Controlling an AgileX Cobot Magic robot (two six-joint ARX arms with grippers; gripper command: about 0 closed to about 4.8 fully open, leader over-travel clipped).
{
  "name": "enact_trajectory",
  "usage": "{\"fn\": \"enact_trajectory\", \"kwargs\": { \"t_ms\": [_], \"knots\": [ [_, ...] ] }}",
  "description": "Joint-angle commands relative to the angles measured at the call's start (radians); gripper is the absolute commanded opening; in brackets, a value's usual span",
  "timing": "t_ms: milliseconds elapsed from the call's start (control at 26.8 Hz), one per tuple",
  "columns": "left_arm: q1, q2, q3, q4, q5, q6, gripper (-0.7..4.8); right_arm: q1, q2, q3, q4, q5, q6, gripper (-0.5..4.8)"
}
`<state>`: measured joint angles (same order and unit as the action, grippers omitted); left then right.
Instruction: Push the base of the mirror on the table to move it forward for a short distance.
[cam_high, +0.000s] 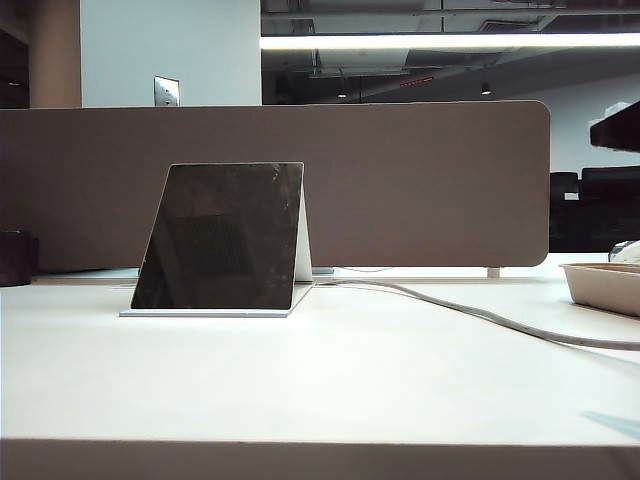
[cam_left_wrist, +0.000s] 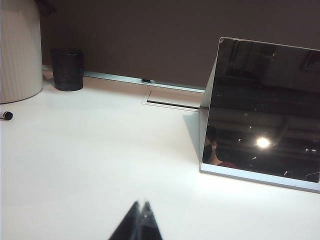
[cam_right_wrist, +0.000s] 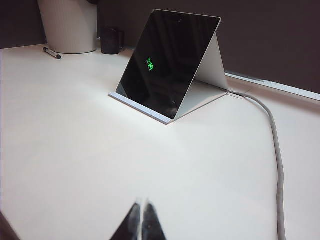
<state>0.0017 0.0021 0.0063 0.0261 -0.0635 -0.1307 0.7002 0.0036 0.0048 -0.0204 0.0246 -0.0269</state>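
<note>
the mirror (cam_high: 222, 237) leans on its white support over the base of the mirror (cam_high: 208, 312), standing on the table (cam_high: 330, 380) just before the brown divider (cam_high: 420, 180), a grey cable (cam_high: 480, 315) beside it, while the left gripper (cam_left_wrist: 140, 206) and right gripper (cam_right_wrist: 140, 204), fingertips pressed together, hover well short of the mirror

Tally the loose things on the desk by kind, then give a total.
Mirror: 1
Cable: 1
Dark cup: 1
White ribbed container: 1
Pen: 1
Tray: 1
Total: 6
Left gripper and right gripper: shut, touching nothing.
</note>
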Motion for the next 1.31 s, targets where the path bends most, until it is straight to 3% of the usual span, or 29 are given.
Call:
{"fn": "enact_trajectory", "kwargs": {
  "t_ms": [37,149,262,411,1308],
  "knots": [
    [0.001,0.001,0.001,0.018,0.0,0.003,-0.01,0.002,0.0,0.001,0.014,-0.001,-0.001,0.22],
    [0.001,0.001,0.001,0.032,0.011,0.012,-0.01,0.001,0.0,0.001,0.014,-0.001,-0.001,0.22],
    [0.001,0.001,0.001,0.036,0.087,0.08,-0.01,0.001,0.0,0.001,0.014,-0.001,0.0,0.22],
    [0.001,0.001,0.001,0.036,0.087,0.098,-0.01,0.001,0.0,0.001,0.014,-0.001,-0.001,0.22],
    [0.0,0.001,0.001,0.013,0.087,0.105,-0.01,0.001,0.0,0.001,0.014,-0.001,-0.001,0.22]
  ]
}}
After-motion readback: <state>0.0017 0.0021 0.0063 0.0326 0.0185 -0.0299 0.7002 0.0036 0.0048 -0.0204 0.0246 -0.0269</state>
